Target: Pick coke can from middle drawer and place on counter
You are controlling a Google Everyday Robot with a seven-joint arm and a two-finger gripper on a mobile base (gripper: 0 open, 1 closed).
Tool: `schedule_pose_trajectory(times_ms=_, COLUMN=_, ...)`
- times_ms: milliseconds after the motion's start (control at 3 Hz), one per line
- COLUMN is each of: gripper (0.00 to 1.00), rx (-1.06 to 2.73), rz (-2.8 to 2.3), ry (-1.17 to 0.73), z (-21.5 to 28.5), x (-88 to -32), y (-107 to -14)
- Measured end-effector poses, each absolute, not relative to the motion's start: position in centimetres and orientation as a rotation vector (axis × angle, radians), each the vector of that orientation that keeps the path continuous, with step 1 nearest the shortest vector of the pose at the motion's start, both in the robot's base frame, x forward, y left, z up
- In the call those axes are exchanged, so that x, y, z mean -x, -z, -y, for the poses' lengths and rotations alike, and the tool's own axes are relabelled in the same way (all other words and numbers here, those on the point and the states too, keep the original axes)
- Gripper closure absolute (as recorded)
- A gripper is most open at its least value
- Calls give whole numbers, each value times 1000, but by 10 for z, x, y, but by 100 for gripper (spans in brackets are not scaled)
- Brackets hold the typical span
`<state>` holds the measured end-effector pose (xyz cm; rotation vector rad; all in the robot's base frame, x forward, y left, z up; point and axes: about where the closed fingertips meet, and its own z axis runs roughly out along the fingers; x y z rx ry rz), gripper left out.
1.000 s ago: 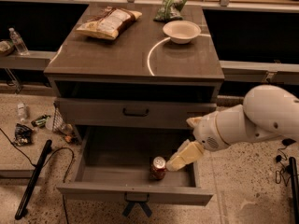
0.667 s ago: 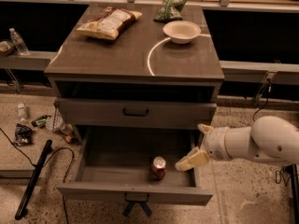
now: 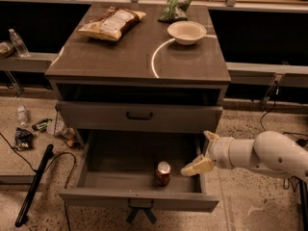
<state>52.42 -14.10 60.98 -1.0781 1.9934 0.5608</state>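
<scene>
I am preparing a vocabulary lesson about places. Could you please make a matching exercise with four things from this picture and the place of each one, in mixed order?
Things:
1. coke can
2. white bowl
3. chip bag
4. gripper

Places:
A. on the counter, back left
B. over the right side of the open middle drawer, fingers open, holding nothing
C. standing upright inside the middle drawer
D. on the counter, back right

Pairs: 1-C, 2-D, 3-A, 4-B

White arm (image 3: pixel 260 153) extended from right, pincer (image 3: pixel 196 153) low (fingers (image 3: pixel 197 166) spread)
</scene>
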Motion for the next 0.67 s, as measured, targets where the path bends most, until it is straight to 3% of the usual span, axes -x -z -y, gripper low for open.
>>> schedule_pose_trajectory(times_ms=667, gripper=0, rx=1022, rz=-2021, ry=-625, z=101, x=-536, y=-515)
